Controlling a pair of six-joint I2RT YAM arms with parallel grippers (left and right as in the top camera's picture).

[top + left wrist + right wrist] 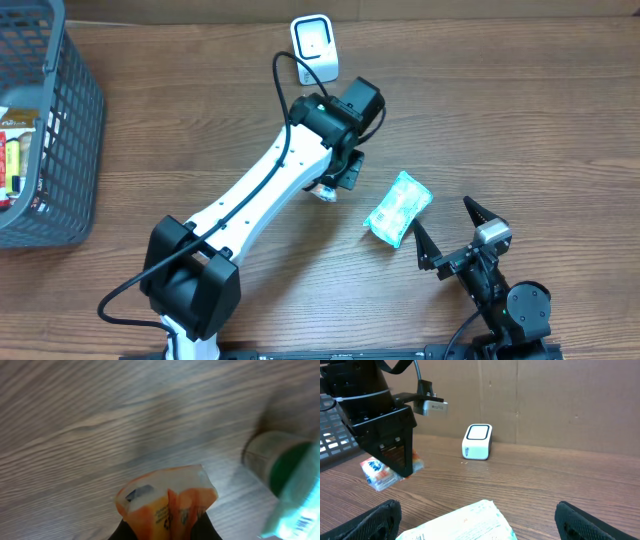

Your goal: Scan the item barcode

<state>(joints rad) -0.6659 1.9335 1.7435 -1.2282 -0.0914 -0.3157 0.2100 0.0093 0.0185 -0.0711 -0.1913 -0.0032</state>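
Overhead, a wooden table [520,100] holds a grey plastic basket [80,130] at its far left edge. Several small packages [14,150] lie inside the basket, printed in red, yellow and white; what they are cannot be read. A white barcode scanner [315,45] stands near the far edge of the table, well apart from the basket. The left arm, white with black joints, reaches from the near left corner toward the table's middle. The left gripper [330,186] is clenched on an orange-and-white packet [167,502], pinching its lower end so the crimped top sticks out past the fingers. From the right wrist view this packet [380,472] hangs well above the tabletop, to the left of the scanner [478,441] and nearer the camera. A teal-and-white packet [398,208] lies raised on a small round stand just right of the left gripper, touching neither claw. The right gripper [442,216] sits raised near the table's front edge with its black fingers [375,520] spread wide and nothing between them, the teal-and-white packet just ahead of it.
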